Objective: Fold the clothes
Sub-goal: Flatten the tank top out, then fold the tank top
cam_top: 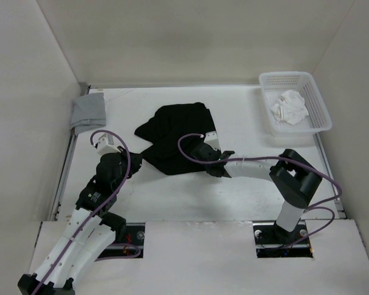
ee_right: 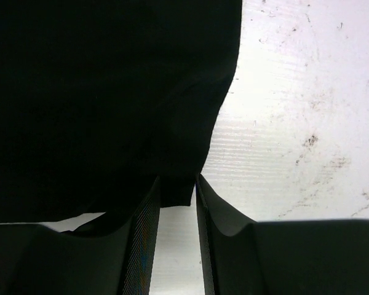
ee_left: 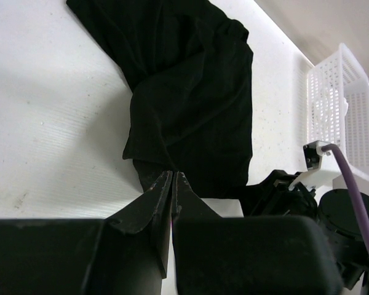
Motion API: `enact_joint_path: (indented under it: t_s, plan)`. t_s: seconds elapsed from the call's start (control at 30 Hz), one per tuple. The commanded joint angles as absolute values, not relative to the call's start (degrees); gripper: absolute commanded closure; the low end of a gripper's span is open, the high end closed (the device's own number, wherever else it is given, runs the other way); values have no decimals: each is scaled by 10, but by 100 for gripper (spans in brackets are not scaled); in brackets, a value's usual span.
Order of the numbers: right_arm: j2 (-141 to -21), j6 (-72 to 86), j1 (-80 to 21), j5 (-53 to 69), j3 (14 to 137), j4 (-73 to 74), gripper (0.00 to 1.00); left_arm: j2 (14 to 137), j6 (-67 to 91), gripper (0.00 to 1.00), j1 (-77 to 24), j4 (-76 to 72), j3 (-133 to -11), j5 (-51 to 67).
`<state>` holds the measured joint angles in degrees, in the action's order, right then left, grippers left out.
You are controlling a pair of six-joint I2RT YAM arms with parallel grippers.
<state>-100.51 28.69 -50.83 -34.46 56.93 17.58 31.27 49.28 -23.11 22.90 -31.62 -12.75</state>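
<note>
Left gripper [ee_left: 172,174] pressed together at the near edge of the clothes [cam_top: 172,132]. Right gripper [ee_right: 177,181] spread, hem between its jaws. Clothes lie bunched mid-surface [cam_top: 234,196], toward the far edge. 0 neat folds visible, so I'd say flattening and all folding remain.

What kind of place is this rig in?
Probably a lab test cell, not a home: white walls box in a white table, a left arm and right arm are bolted at its near edge, and the black garment and plastic basket look staged.

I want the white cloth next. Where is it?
In the top view, the white cloth lies inside the basket at the far right corner of the table.
</note>
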Motion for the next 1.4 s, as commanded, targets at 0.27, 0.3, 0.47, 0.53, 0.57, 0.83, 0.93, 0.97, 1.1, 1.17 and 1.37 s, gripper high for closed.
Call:
enact_joint_path:
  t_s: [0.27,0.3,0.47,0.53,0.57,0.83,0.93,0.97,1.1,1.17,1.37]
  plan:
    - [-962,283,-537,-317,564,143,65,310,483,99,-221,203,-309,-116]
    - [-969,282,-538,-311,565,142,65,310,484,99,-221,203,-309,-116]
    - [-994,271,-530,-305,570,125,65,307,484,99,-220,206,-307,-114]
    - [-1000,267,-520,-308,571,123,66,306,483,99,-218,207,-308,-114]
    - [-1000,267,-518,-309,571,123,66,307,483,99,-218,207,-308,-113]
    - [-1014,263,-501,-310,570,121,68,307,483,99,-217,204,-306,-111]
    - [-1015,259,-501,-305,571,122,68,304,483,99,-211,206,-305,-109]
    - [-1014,258,-501,-302,570,120,69,304,483,99,-210,206,-304,-109]
    - [-1015,264,-501,-304,570,120,87,307,483,99,-209,202,-305,-105]
    - [-992,275,-501,-313,559,118,91,308,483,99,-209,202,-309,-105]
    - [-801,338,-472,-319,458,102,95,313,469,99,-190,200,-337,-102]
